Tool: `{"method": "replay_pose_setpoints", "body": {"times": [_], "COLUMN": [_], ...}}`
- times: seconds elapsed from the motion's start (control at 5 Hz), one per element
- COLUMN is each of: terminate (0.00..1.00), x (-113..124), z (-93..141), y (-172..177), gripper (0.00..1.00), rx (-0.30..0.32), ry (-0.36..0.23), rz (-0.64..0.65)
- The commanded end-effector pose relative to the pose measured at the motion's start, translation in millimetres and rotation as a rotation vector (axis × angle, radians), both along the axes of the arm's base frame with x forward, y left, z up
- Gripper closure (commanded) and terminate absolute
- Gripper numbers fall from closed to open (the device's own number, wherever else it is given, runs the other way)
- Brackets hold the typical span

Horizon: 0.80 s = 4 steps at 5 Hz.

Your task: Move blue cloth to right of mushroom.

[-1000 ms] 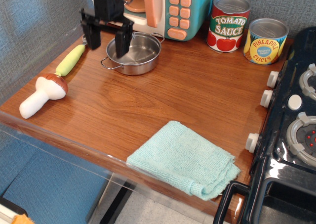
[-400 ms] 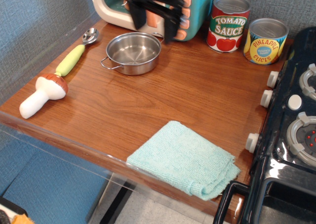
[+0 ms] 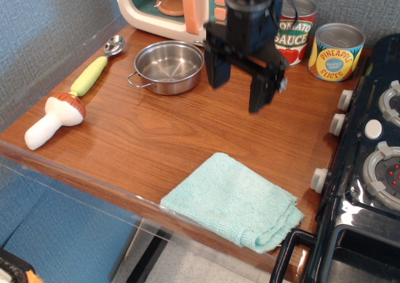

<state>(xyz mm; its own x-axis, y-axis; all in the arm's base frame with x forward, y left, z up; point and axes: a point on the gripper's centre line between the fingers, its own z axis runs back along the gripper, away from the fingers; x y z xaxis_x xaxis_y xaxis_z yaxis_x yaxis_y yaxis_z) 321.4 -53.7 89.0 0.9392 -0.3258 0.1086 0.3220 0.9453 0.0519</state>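
Above mid-worktop (image 3: 156, 133), pincer (image 3: 239, 86) has swung over from the back-left corner, jaws apart, empty. Blue cloth (image 3: 234, 202) untouched at front edge; mushroom (image 3: 55, 117) far left.

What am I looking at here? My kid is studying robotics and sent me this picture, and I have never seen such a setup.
This is a single camera view looking down at a toy kitchen counter. The black thing hanging in the middle is the robot arm's gripper, its two fingers spread apart and holding nothing. On the wood lie a blue cloth near the front edge, a toy mushroom at the left, a yellow-green spoon behind it, and a steel pot. At the back stand a toy microwave and two cans, tomato sauce and pineapple slices. A toy stove sits at the right.
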Motion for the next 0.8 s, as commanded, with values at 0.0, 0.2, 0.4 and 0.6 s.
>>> {"method": "replay_pose_setpoints", "body": {"times": [0.0,0.2,0.4,0.6], "terminate": [0.0,0.0,0.0,0.0], "x": [-34,-55,-65,-65], "z": [-7,-22,-35,-49], "y": [-18,-32,-37,-33], "gripper": [0.0,0.0,0.0,0.0], "rx": [0.02,0.022,0.031,0.03], "ry": [-0.017,0.006,0.037,0.058], "rz": [-0.057,-0.107,-0.121,-0.112]}}
